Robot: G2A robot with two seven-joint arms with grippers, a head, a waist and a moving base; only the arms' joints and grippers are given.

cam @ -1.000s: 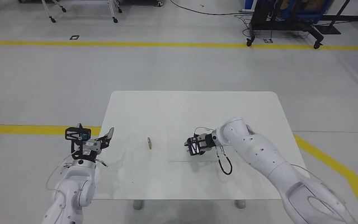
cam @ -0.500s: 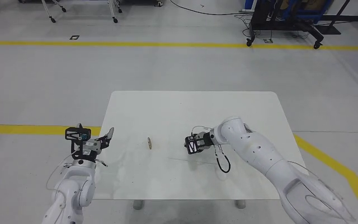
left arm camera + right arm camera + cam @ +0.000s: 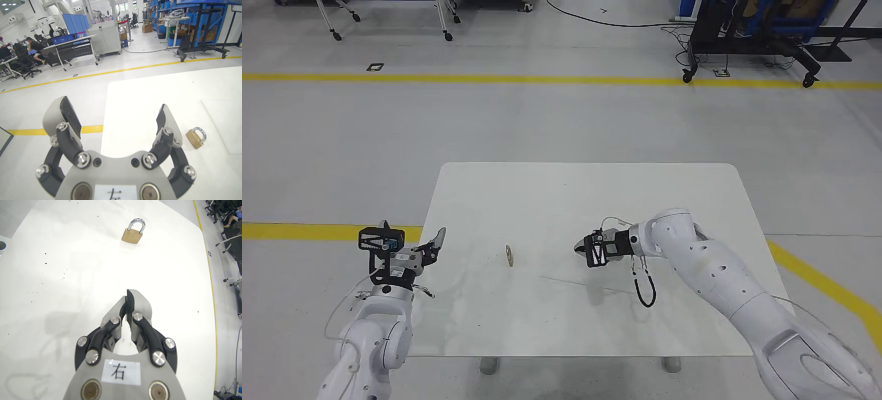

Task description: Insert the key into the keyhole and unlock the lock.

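A brass padlock (image 3: 509, 254) with a silver shackle stands upright on the white table (image 3: 592, 190), left of centre. My left gripper (image 3: 412, 236) hovers open off the table's left edge, short of the padlock (image 3: 195, 138), with nothing between its pads (image 3: 113, 106). My right gripper (image 3: 582, 249) is near the table's middle, to the right of the padlock (image 3: 133, 232) and pointing at it. Its fingers (image 3: 129, 294) are shut, and a thin serrated metal edge, the key (image 3: 125, 317), shows pinched between the pads.
A black cable loop (image 3: 644, 290) hangs from the right arm's wrist over the table. Small dark specks (image 3: 45, 258) dot the tabletop. Yellow floor lines (image 3: 542, 78) run beyond and beside the table.
My right gripper has shifted a little toward the table's far side and slightly right, and has closed. The left arm and the padlock have not moved.
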